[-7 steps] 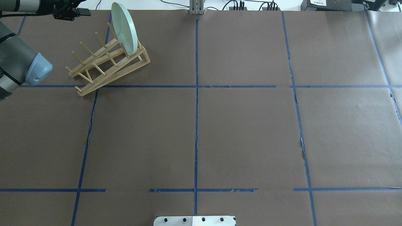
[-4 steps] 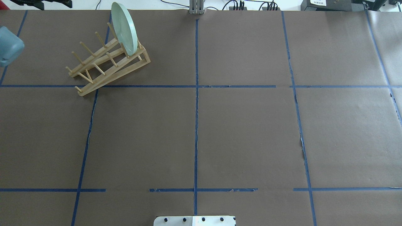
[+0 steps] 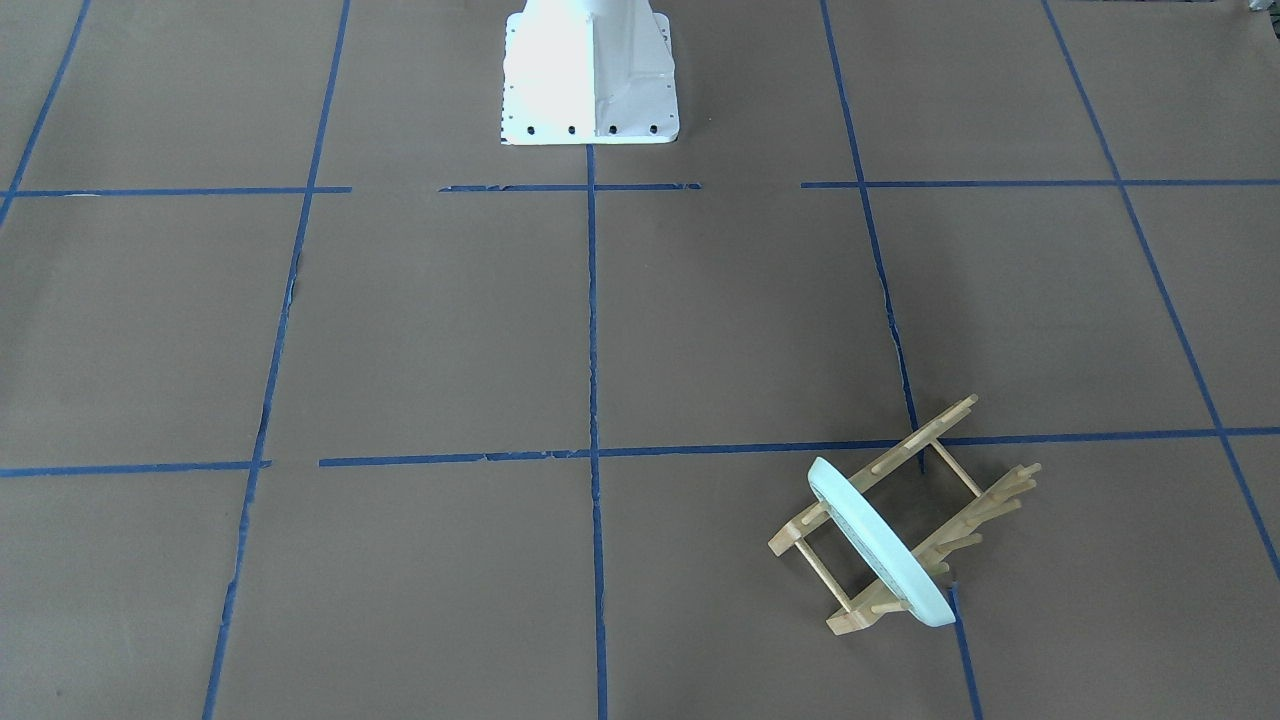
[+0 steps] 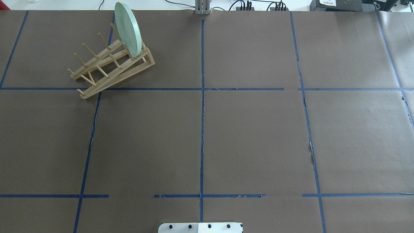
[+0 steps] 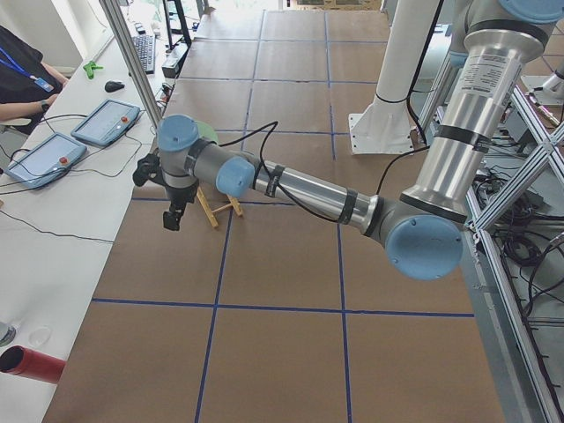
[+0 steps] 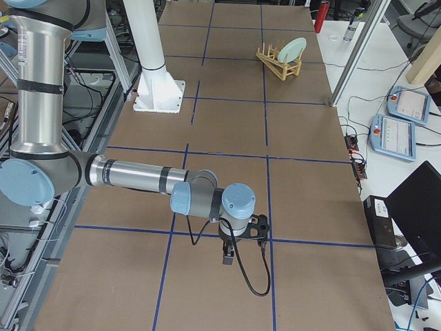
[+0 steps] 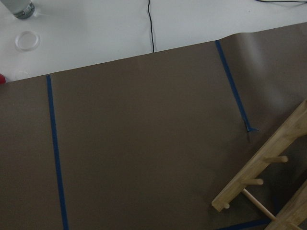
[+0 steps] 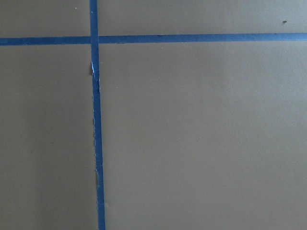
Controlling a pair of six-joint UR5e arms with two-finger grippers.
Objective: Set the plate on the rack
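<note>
plate (image 4: 128, 29) stands on edge in the end slot of the rack (image 4: 106, 69), upper left of the overhead frame. left gripper (image 5: 172, 216) hangs just beside the rack; right gripper (image 6: 229, 258) hangs over the table (image 4: 252, 136), well apart. both grippers' fingers are wide apart.

**Plate (image 4: 128, 29) parked in the rack (image 4: 110, 66)**

The mint-green plate stands on edge at the wooden rack's far end, leaning a bit. The rack sits far-left on the brown table (image 4: 252, 136), angled across blue tape lines (image 4: 202, 129).
</note>
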